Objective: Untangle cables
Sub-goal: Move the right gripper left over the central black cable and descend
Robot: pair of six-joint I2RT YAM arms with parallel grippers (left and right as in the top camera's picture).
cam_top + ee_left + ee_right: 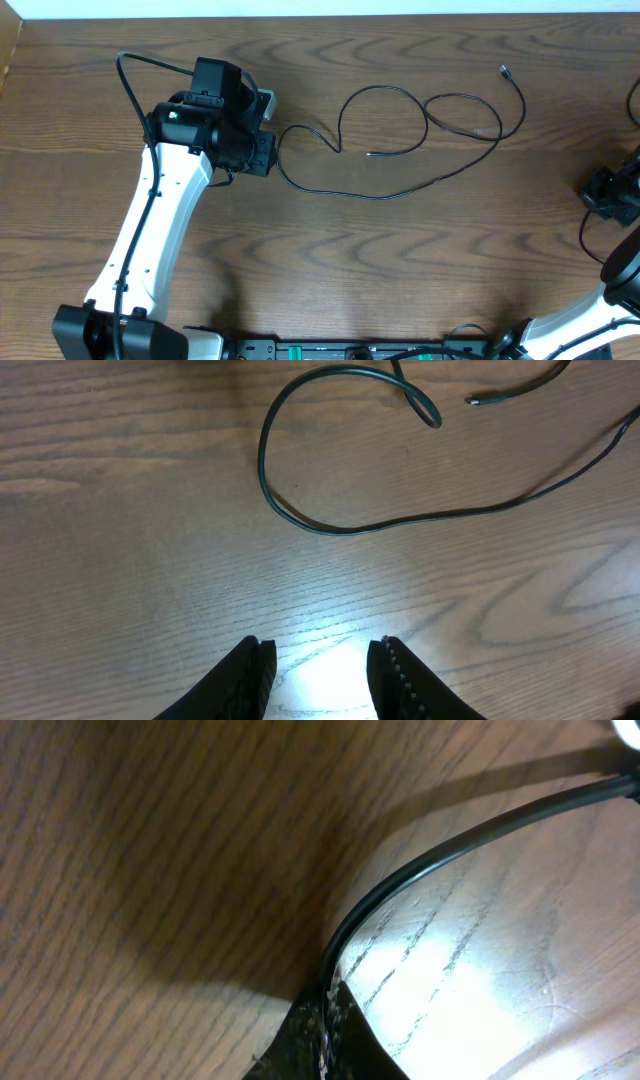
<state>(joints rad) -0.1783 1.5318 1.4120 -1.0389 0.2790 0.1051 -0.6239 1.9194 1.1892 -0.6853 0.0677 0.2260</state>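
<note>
Desk: dark brown wood grain (400, 270), filling the overhead view, with a pale strip along its far edge.
Left arm: white with a black wrist (150, 240), reaching from the near edge to the left-centre of the desk.
Right arm: mostly cut off at the right edge (590, 312), its black wrist low over the desk there.
Black cable: thin and loose on the desk's middle (370, 197), curling through a few overlapping loops. Its leftmost bend lies just beside the left wrist.
Left jaws: partly apart with bare, brightly lit wood between them. The cable's bend lies ahead of them, untouched.
Right jaws: closed tight. A second black cord (450, 845) runs into their tip, apparently pinched.
Plug end: small, at the cable's far right tip (504, 70), lying free on the desk.
</note>
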